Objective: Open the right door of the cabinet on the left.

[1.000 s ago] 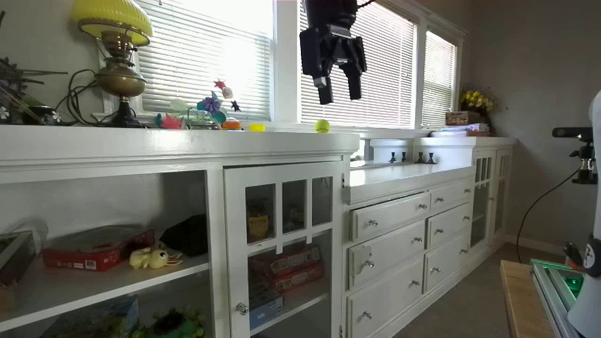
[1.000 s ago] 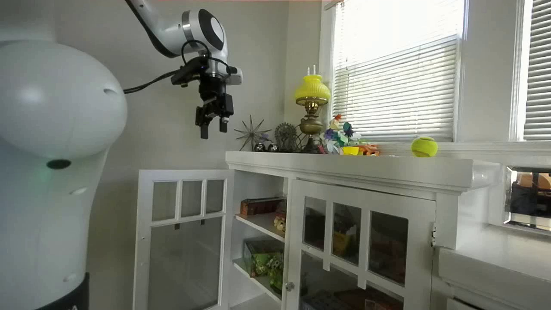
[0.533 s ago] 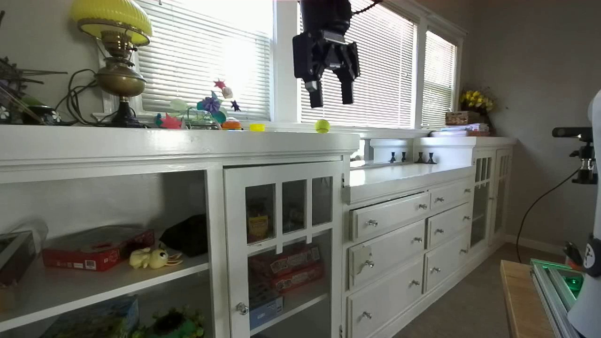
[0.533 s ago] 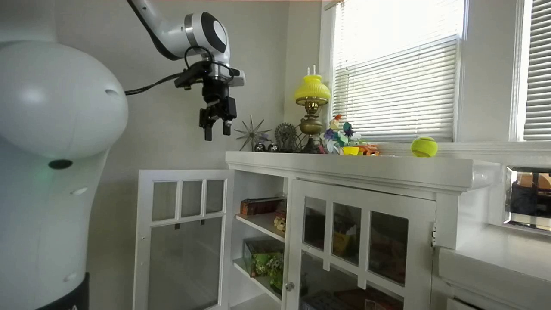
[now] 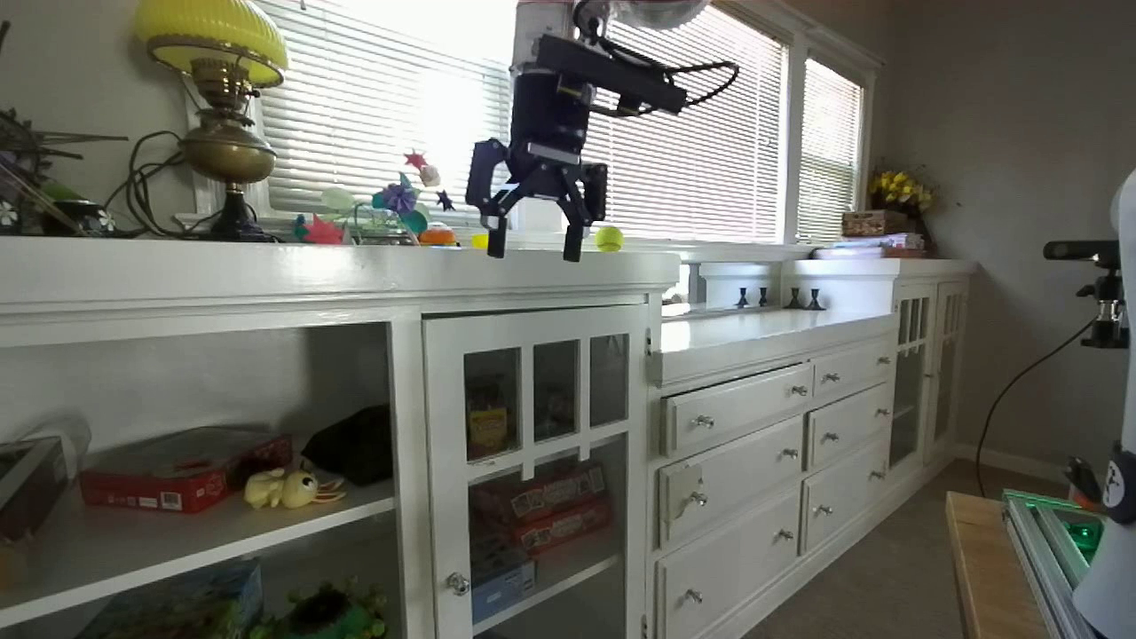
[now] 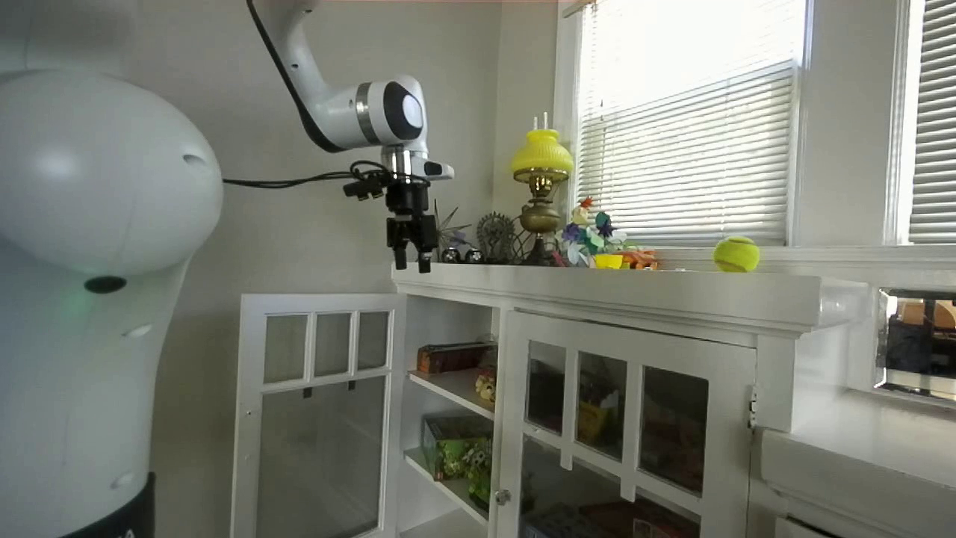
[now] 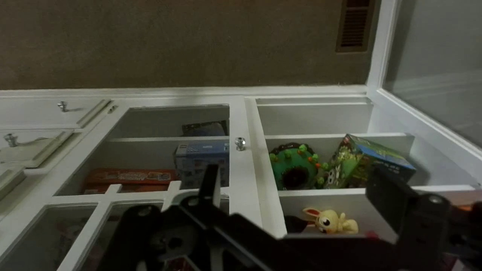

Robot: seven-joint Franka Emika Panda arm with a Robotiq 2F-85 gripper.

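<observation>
The white right door [image 5: 448, 497] of the cabinet is closed; it has glass panes and a clear knob [image 5: 457, 584] low on its free edge. The door [image 6: 631, 418] and its knob [image 6: 503, 496] also show in an exterior view. In the wrist view the door [image 7: 241, 177] and knob [image 7: 240, 143] lie beyond the fingers, with the knob ahead of the left-hand finger. My gripper [image 5: 534, 246] is open and empty, pointing down, well above the knob and near cabinet-top height. It also shows in an exterior view [image 6: 413, 263] and in the wrist view [image 7: 295, 178].
The left door [image 6: 323, 382] stands swung open beside shelves with a yellow toy [image 5: 288, 488] and boxes. The cabinet top [image 6: 635, 291] holds a lamp [image 6: 541, 161], paper flowers [image 6: 590, 235] and a tennis ball [image 6: 736, 255]. Drawers [image 5: 732, 479] adjoin the right door.
My gripper has come down. It has moved left in one exterior view's image and right in another, and has turned so the wrist camera shows. The doors have not moved.
</observation>
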